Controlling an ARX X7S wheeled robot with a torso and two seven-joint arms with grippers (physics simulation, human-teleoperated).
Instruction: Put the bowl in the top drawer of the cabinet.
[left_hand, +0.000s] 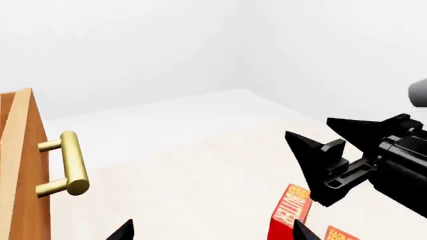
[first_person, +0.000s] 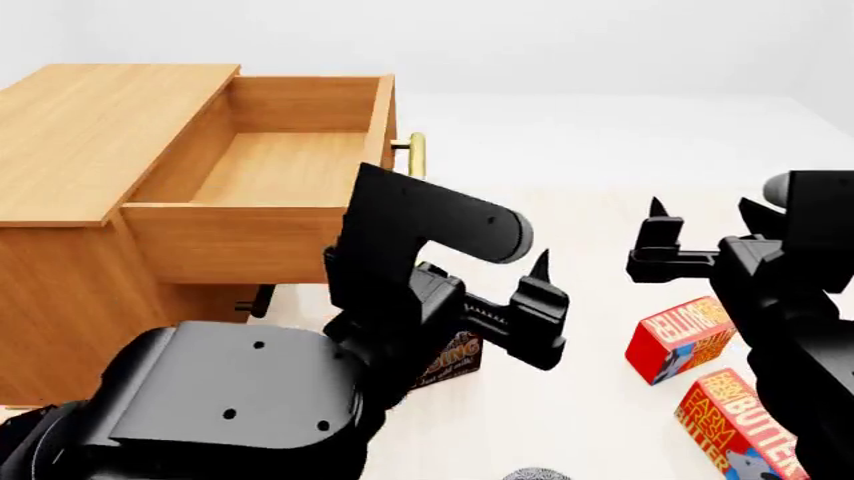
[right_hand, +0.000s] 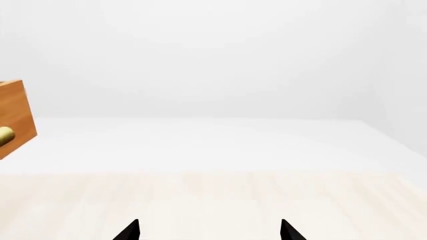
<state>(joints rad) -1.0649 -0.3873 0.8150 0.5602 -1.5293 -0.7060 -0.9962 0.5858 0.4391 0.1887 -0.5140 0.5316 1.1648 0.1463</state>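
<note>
1. The cabinet (first_person: 94, 130): light-brown wood with a flat top, at 10 o'clock in the head view.
2. The top drawer (first_person: 274, 165): pulled out to the right, interior bare. No bowl in it.
3. Left gripper (left_hand: 212, 236): black, at the head view's centre. Its own camera shows the fingertips set wide apart with nothing between them.
4. Right gripper (right_hand: 208, 232): at 3 o'clock in the head view. Fingertips likewise spread wide and empty.
5. Butter box (first_person: 727, 420): red and blue, on the floor at 4 o'clock.
6. Red box (first_person: 681, 338): just beside item 5, toward the centre.
7. Dark box (first_person: 447, 362): partly hidden under the left arm.
8. Brass handle (left_hand: 70, 162): a bar on the drawer front, at 12 o'clock in the head view.
9. The bowl: not clearly in view. A grey rounded sliver (first_person: 535, 473) at 6 o'clock might be it or a robot part; cannot tell.

Handling judgement: likely light, rigid, smooth and breakable. Take it at the rim, one finger inside the wall and one outside, with modest squeeze. Lower it into the drawer rather than dropping it.
</note>
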